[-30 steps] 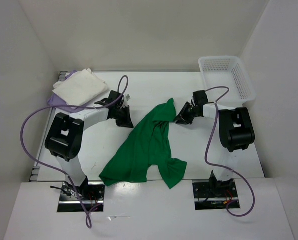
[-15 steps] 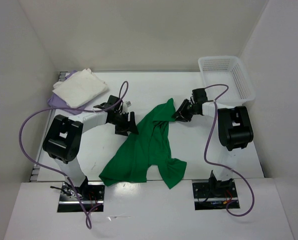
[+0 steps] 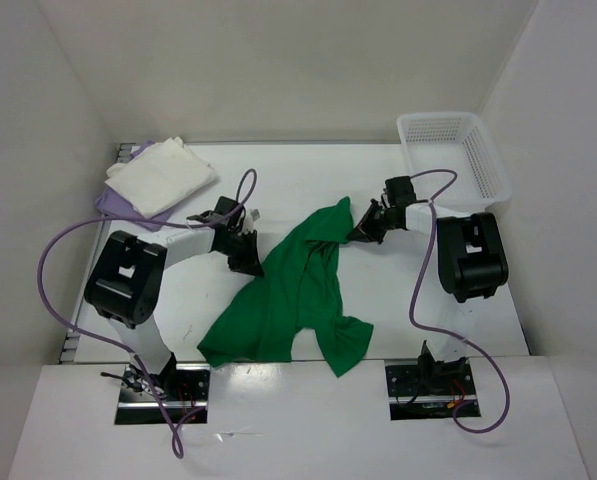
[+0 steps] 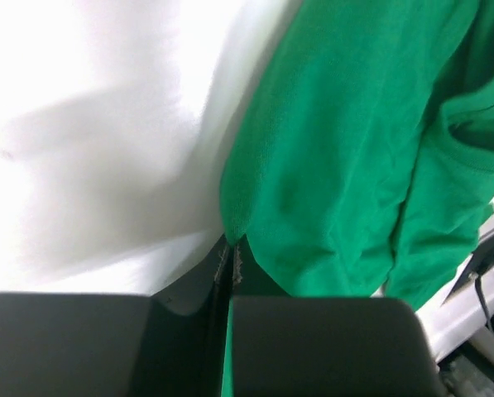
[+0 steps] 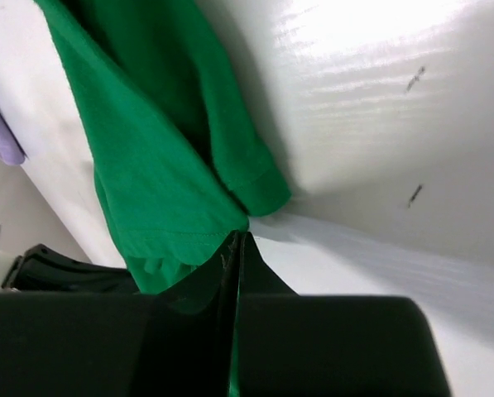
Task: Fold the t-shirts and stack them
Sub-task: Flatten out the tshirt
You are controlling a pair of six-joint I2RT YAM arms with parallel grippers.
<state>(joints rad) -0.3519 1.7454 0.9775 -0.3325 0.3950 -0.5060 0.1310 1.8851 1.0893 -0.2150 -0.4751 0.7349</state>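
A bright green t-shirt (image 3: 293, 290) lies crumpled in the middle of the table. My left gripper (image 3: 256, 263) is shut on its left edge, and green cloth (image 4: 329, 157) shows between the pinched pads (image 4: 230, 260). My right gripper (image 3: 356, 232) is shut on the shirt's top right corner, where the green hem (image 5: 172, 215) meets the closed tips (image 5: 238, 240). A cream white t-shirt (image 3: 161, 176) lies folded on a lavender t-shirt (image 3: 114, 201) at the back left corner.
A white mesh basket (image 3: 456, 152) stands at the back right corner. Purple cables loop from both arms, the left one (image 3: 53, 262) out past the table's left side. White walls close in the table on three sides.
Both grippers have closed on the green shirt. The left gripper moved toward the front of the table, onto the shirt's left edge. The right gripper barely shifted.
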